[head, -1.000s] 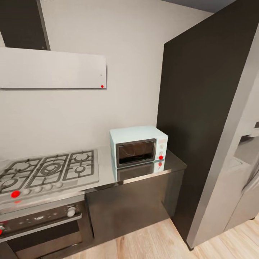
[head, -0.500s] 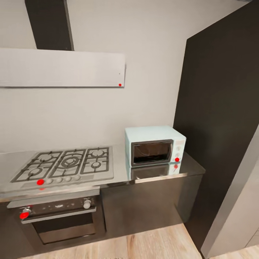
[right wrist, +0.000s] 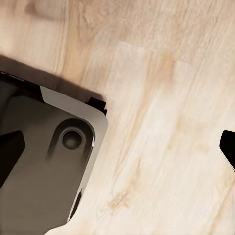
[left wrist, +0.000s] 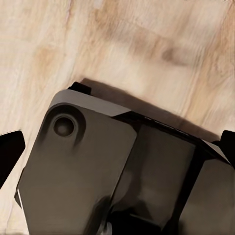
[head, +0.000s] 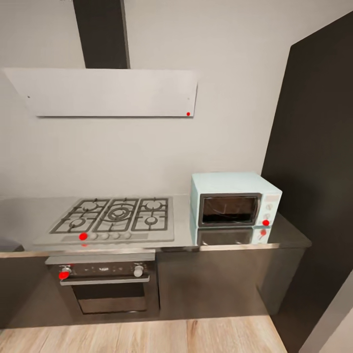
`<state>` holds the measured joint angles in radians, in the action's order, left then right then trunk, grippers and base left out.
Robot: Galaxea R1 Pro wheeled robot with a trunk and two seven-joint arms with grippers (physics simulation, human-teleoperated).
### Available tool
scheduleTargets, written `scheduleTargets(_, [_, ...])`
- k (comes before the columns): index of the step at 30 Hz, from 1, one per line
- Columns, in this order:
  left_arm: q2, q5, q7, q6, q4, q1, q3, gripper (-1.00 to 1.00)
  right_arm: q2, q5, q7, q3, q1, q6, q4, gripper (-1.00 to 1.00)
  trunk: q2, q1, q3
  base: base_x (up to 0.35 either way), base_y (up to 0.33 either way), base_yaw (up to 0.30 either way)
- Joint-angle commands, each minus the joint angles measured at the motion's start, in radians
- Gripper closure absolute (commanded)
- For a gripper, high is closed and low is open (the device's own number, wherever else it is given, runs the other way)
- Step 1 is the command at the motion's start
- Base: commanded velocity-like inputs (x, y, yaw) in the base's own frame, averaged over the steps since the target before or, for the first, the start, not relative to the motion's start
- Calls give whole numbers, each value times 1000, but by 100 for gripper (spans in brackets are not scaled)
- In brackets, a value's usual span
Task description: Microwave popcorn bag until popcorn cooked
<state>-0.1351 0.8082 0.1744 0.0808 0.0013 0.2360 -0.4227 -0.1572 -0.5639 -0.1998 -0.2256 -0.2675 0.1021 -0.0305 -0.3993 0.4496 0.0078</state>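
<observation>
A five-burner gas hob (head: pixel 113 219) lies flat with a row of knobs along its front edge, one marked red. Directly beneath it sits a built-in black oven (head: pixel 105 287). Above hangs a pale extractor hood (head: pixel 110 92) on a dark chimney. Light wooden floor (head: pixel 147 337) runs below; a tall dark-sided fridge (head: pixel 318 171) stands alongside.

The countertop (head: pixel 29 211) runs off the left edge; microwave (head: pixel 234 200) knob markings are illegible.
</observation>
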Motion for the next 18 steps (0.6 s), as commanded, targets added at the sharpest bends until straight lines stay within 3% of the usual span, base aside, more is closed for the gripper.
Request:
scheduleTargets(1, [0,7,4,2,0,0,-8,-100,-1,-7,-1,-8,-1,5,-3,-100,-1,0,-1,0,0,284])
scheduleTargets(8, [0,7,4,2,0,0,-8,-100,-1,-4,2,-9,-1,4,-3,-100,-1,0,-5,0,0,247])
scheduleTargets(18, [0,7,4,2,0,0,-8,-100,11,1,28,-12,-1,6,-3,-100,-1,0,-6,0,0,14])
